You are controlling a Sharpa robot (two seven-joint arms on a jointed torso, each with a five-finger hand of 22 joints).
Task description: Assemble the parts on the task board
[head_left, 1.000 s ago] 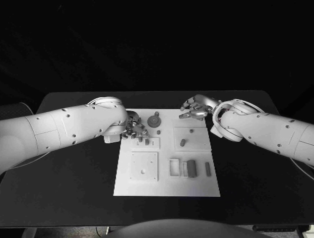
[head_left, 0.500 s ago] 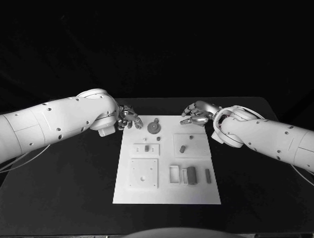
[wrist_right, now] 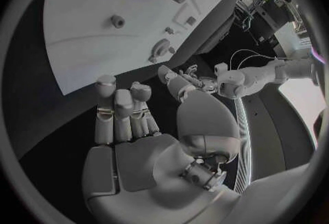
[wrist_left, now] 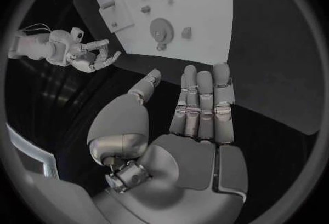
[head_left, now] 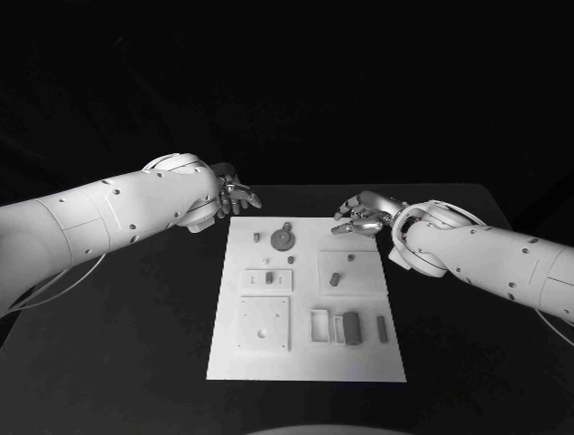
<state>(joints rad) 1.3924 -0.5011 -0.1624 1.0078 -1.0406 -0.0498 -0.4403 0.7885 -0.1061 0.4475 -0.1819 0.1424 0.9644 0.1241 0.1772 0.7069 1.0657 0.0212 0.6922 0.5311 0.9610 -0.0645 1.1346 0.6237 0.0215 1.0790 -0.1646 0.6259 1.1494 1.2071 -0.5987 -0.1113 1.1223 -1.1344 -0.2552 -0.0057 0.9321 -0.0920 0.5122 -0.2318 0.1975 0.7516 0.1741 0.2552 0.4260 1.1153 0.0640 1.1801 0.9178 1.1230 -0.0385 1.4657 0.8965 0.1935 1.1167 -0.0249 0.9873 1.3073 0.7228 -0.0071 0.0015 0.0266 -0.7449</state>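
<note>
Left hand: we see the left hand (head_left: pixel 230 194) off the far left corner of the task board (head_left: pixel 306 362), above the black table (head_left: pixel 130 362); in the left wrist view its fingers (wrist_left: pixel 204 104) lie straight and side by side, thumb apart, and it grasps nothing, so we call it released.
Right hand: the right hand (head_left: pixel 361 216) sits at the board's far right corner; in the right wrist view its fingers (wrist_right: pixel 122 114) are extended over the dark table beside the board edge, with nothing in the palm, released as well.
Task board: we find the white plate lying flat in the middle of the table, between the two arms.
Parts, far end: a round disc part (head_left: pixel 281 238) lies near the far edge, with a small peg (head_left: pixel 257 236) just left of it.
Parts, middle: a small upright piece (head_left: pixel 269 276) stands in the left raised square, and an oblong piece (head_left: pixel 335 277) stands on the right raised square.
Parts, near end: a dark block (head_left: pixel 352 327) lies beside a white rectangular frame (head_left: pixel 321 325), and a slim bar (head_left: pixel 381 329) lies just right of the block.
Contact: we see neither hand touching any part.
</note>
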